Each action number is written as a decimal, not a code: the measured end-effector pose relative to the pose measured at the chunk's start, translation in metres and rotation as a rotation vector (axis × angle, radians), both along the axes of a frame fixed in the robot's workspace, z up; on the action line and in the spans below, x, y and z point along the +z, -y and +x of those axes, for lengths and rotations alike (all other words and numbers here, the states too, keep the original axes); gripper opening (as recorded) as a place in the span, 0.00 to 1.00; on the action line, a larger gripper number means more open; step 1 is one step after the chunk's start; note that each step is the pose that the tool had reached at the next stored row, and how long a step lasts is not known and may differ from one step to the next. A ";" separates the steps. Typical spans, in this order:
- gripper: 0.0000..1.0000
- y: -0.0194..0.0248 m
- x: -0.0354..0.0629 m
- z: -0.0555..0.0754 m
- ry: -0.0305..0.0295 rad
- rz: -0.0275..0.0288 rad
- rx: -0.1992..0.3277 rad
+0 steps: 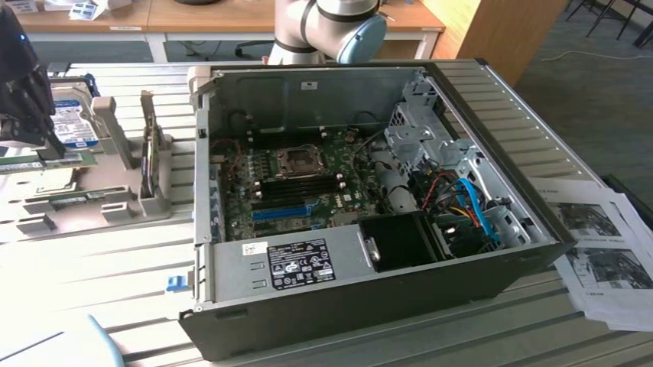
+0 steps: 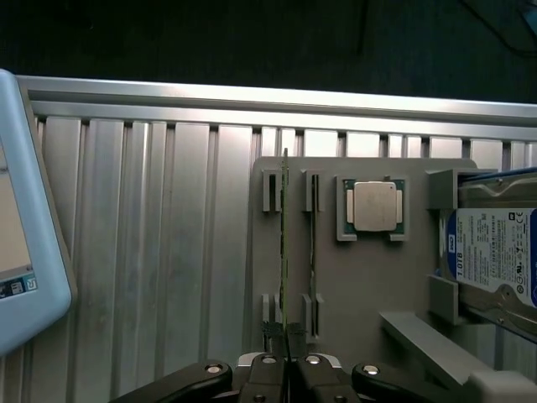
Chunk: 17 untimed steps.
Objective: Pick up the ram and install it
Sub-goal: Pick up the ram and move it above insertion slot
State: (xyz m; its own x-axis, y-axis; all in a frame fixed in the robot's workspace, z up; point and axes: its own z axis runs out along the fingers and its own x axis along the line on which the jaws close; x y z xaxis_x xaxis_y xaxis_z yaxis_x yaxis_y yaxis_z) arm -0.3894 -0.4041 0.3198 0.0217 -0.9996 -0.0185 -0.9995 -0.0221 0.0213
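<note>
Gripping the ram (image 2: 285, 243) by its flat faces with jaws closed on it, on edge over its tray (image 2: 361, 285) at nine o'clock of the case (image 1: 337, 313), likely sparing the contacts; seeing its twin (image 2: 313, 252) just beside in the wrist view, the board (image 1: 306, 195) in the exterior view.

A computer-assembly lab: an opened PC tower (image 1: 357, 298) on a slatted aluminium bench (image 1: 102, 252), wooden desks (image 1: 204, 19) behind.
</note>
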 end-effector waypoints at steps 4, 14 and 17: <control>0.11 0.0000 0.0048 0.000 0.0000 0.0000 0.000; 0.11 0.0000 0.0187 0.000 0.0000 0.0000 0.000; 0.11 0.0000 0.0232 0.000 0.0000 0.0000 0.000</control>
